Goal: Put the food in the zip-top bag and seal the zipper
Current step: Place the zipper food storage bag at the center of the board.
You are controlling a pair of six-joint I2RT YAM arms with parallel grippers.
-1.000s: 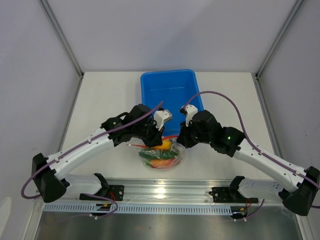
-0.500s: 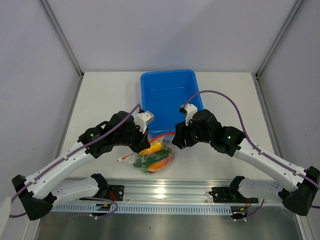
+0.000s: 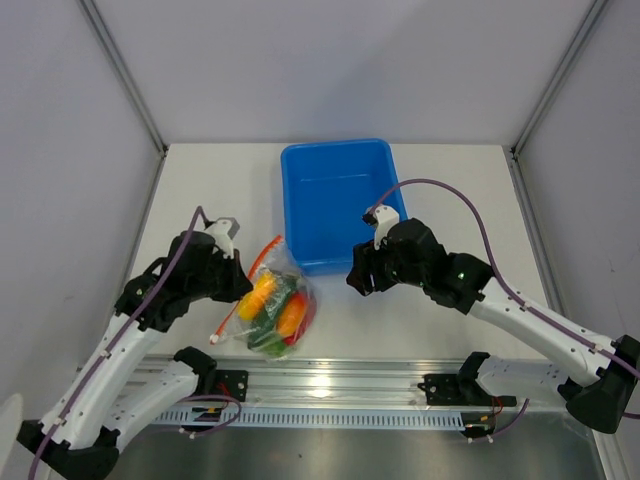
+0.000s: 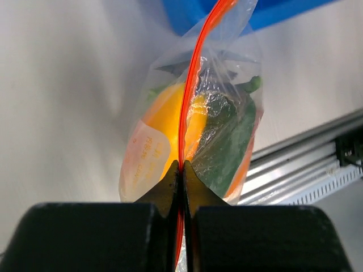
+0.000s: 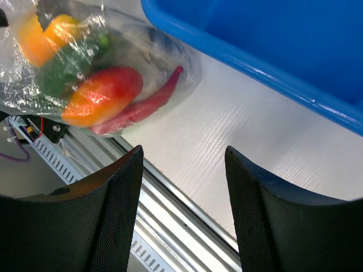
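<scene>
Top view: the bag (image 3: 276, 312) hangs from the left hand over the worktop (image 3: 455, 205) just off the tub's (image 3: 291, 200) near left corner, well apart from the right arm. The food shows inside it as yellow, green and red shapes. The left hand (image 3: 238, 290) sits at the bag's left edge, on the zipper (image 3: 262, 258). The right hand (image 3: 357, 279) is beside the tub's near edge, apart from the bag.

Left wrist view: the fingers (image 4: 170, 184) are together, clamped on the zipper, which runs straight up from between them. The pepper (image 4: 164, 116) and a green vegetable (image 4: 229, 139) press against the plastic.

Right wrist view: the fingers (image 5: 116, 209) stand apart over bare worktop. The bag is at upper left, with the fruit (image 5: 102, 96) and red chili (image 5: 150, 105) inside; the tub is at upper right.
</scene>
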